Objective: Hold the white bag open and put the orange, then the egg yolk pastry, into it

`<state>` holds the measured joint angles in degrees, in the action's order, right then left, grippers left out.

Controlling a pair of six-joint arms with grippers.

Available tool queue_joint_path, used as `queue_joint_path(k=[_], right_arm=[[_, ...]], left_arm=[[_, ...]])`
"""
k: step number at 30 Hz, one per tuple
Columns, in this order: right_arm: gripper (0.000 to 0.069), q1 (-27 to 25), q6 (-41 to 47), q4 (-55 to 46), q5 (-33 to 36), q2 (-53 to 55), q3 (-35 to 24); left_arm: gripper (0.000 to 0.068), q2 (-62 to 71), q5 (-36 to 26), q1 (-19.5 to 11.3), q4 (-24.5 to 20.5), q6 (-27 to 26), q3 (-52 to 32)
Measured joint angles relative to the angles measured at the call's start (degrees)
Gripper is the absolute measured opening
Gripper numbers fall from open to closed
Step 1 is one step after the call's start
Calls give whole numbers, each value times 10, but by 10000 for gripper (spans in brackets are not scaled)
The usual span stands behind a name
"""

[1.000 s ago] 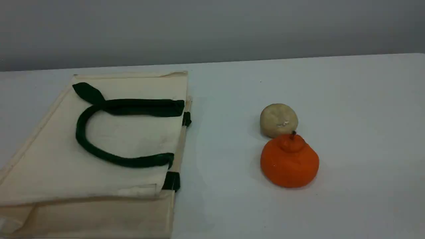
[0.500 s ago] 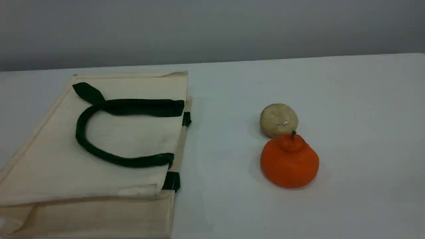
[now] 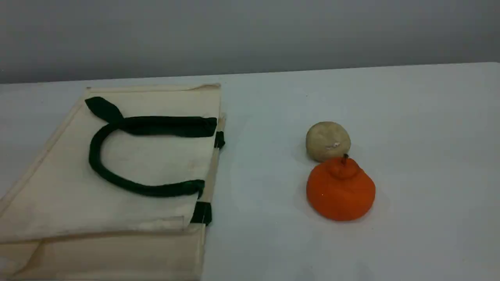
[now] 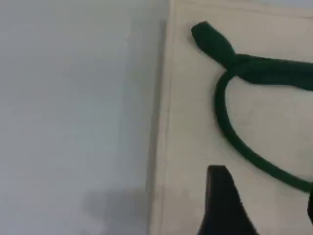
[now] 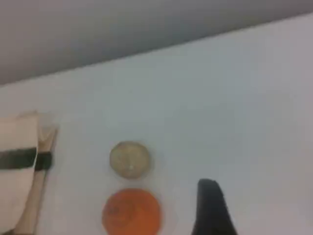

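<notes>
Beside flat canvas white bag (image 3: 117, 171) — knobby orange (image 3: 340, 189), matte egg yolk pastry (image 3: 327, 140).

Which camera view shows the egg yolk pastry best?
The scene view: the egg yolk pastry is sharp there, whitish mark visible. The right wrist view shows it smaller and blurred. The left wrist view does not show it.

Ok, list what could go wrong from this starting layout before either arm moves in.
1. The white bag lies flat with its mouth closed, and its green handle rests on the top panel; a grab at the rim may catch both layers and never open it.
2. The egg yolk pastry sits right behind the orange, seemingly touching, so closing on the orange could nudge the pastry away.
</notes>
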<state>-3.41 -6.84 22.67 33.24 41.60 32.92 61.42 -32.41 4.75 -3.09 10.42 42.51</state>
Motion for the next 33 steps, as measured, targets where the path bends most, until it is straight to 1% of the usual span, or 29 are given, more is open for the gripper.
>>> queue_joint_path(k=[2, 5, 10, 15, 18, 24, 27, 33], right_arm=[[408, 0, -29, 34, -21, 41, 0], [408, 0, -71, 84, -56, 106, 0], [408, 1, -142, 172, -112, 209, 0], [408, 1, -217, 255, -140, 285, 0], [408, 1, -261, 301, -155, 308, 1], [408, 1, -333, 377, -161, 314, 2], [408, 1, -356, 400, -163, 314, 2], [408, 1, -370, 404, -163, 314, 2]], left_arm=[[374, 47, 18, 0, 1, 9, 12], [374, 119, 41, 0, 2, 9, 38], [374, 236, 48, 0, 4, 5, 84], [374, 335, 49, 0, 8, -4, 136], [374, 387, 48, 0, 38, -33, 164], [374, 456, 45, 0, 141, -140, 200], [374, 482, 44, 0, 177, -176, 213], [374, 517, 48, 0, 180, -180, 218]])
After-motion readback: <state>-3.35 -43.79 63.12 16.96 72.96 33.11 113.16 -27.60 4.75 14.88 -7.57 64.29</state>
